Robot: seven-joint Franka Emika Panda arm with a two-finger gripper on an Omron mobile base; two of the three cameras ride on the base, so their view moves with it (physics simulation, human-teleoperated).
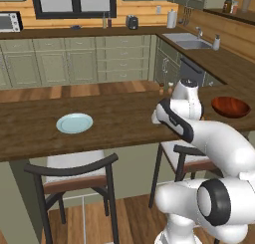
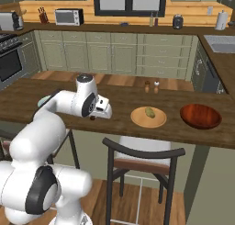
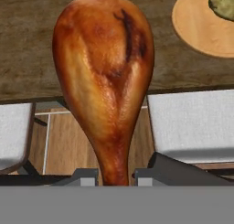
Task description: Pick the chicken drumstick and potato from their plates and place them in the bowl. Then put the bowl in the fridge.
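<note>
While the jaws are closed on the thin bone end of the chicken drumstick (image 3: pixel 104 81), the orange-brown meat stands out ahead of the gripper (image 3: pixel 115 176) above the near edge of the dark wooden tabletop (image 1: pixel 114 123). Past the jaws and off to one side, the potato (image 2: pixel 149 112) lies on the tan plate (image 2: pixel 148 117), seen at the upper right corner of the hand view; beyond that plate, farther from the jaws, the reddish-brown bowl (image 2: pixel 200 116) sits on the same tabletop with nothing visible in it. On the opposite side of the jaws the light blue plate (image 1: pixel 74 123) lies bare on the wood. Two small shakers (image 2: pixel 151 87) stand on the tabletop behind the tan plate, farther from the robot. Beneath the jaws, off the tabletop's edge, two chairs (image 1: pixel 74 178) with pale seats are drawn up on the plank floor. In the right base view the gripper hangs low over the tabletop, just beside the tan plate.
</note>
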